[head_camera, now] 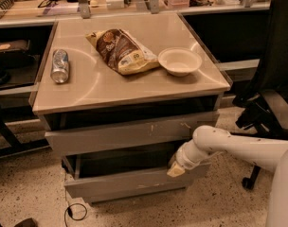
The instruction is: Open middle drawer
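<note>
end effector (pixel 176 168) at middle drawer (pixel 115 183) rim, grip unclear | above: can (pixel 59 66), bag (pixel 122 51), bowl (pixel 179 61) (on top)

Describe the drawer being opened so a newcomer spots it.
On the beige-topped cabinet, look under the scratched top drawer front for the middle drawer, with the gripper at its right end. Its plain grey front stands pulled out, dark interior showing.

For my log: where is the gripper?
Camera view, lower right: the gripper is at the right end of the middle drawer, under the scratched drawer.
</note>
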Motion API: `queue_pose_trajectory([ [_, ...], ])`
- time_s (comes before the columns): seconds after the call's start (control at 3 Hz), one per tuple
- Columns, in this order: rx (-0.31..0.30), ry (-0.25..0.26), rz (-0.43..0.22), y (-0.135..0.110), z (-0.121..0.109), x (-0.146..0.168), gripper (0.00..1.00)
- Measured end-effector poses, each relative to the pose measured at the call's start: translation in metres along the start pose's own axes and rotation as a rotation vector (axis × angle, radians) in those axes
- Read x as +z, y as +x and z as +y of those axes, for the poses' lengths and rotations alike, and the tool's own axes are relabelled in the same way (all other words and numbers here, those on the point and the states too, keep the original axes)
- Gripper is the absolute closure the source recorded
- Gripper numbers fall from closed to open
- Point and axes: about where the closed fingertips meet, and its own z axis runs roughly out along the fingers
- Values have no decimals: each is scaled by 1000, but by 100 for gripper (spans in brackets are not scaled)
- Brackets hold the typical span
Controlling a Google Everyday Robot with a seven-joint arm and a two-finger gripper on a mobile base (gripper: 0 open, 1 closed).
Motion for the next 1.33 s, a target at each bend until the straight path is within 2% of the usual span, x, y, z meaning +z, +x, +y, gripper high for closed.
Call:
queue_pose_trajectory([
  [1.33, 20, 17, 5, 5, 17, -6, 100],
])
